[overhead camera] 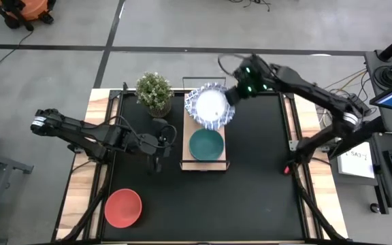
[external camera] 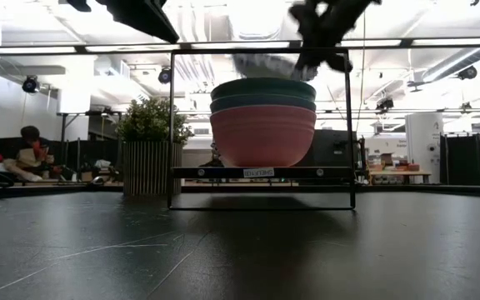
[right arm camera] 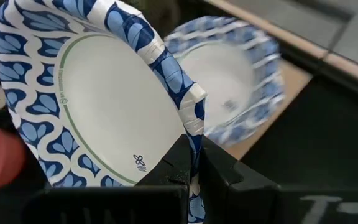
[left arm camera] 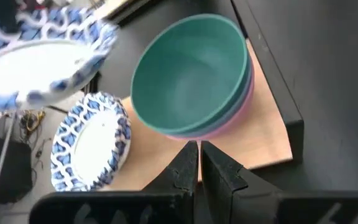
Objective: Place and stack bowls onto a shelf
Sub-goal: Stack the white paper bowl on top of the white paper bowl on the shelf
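Right gripper (right arm camera: 191,171) fingers pinch a tilted patterned bowl (right arm camera: 98,99) (rim clamped) above the shelf (overhead camera: 182,146).

Grey floor (overhead camera: 182,27) crossed by dark lines surrounds the table; ceiling strip lights (external camera: 223,43) glow overhead.

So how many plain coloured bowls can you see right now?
4. Green bowl, blue bowl and pink bowl nest on the shelf end away from the plant; red bowl sits alone on the mat. More could hide in the stack.
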`<state>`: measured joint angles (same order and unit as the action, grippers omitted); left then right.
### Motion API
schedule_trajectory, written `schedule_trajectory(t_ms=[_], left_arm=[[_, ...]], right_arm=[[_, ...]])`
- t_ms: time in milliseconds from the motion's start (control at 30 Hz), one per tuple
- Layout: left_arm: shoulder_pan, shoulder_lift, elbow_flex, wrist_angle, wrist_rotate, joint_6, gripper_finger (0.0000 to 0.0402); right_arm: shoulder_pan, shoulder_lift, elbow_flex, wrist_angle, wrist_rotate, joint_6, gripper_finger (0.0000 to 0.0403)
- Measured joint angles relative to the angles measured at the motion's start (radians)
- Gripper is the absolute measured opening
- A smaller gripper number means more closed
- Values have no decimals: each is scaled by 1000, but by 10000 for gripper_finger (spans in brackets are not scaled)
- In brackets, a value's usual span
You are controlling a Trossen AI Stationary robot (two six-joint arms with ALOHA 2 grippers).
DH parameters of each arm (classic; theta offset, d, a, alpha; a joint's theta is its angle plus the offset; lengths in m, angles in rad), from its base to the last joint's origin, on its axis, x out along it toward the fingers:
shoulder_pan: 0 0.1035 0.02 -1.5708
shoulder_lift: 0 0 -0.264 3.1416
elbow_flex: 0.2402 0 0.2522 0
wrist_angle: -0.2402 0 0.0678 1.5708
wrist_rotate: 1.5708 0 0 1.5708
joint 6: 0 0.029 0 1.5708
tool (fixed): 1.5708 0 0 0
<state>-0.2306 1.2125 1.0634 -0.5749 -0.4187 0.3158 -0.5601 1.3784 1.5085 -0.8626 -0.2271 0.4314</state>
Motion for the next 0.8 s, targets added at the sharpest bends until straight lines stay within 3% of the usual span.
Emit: schedule_trajectory(t_ms=[133, 300, 533, 800], left_arm=[[0, 0, 0, -38, 0, -32, 0], [0, -1, 0, -85, 1, -74, 0], [0, -1, 0, -110, 1, -94, 0], [0, -1, 0, -115, 1, -94, 0]], right_arm=[[-123, 135, 48, 13, -72, -83, 9], [-200, 295, 118, 15, -148, -137, 9], [-213, 437, 232, 15, -177, -182, 9], [-213, 483, 265, 19, -166, -207, 41]])
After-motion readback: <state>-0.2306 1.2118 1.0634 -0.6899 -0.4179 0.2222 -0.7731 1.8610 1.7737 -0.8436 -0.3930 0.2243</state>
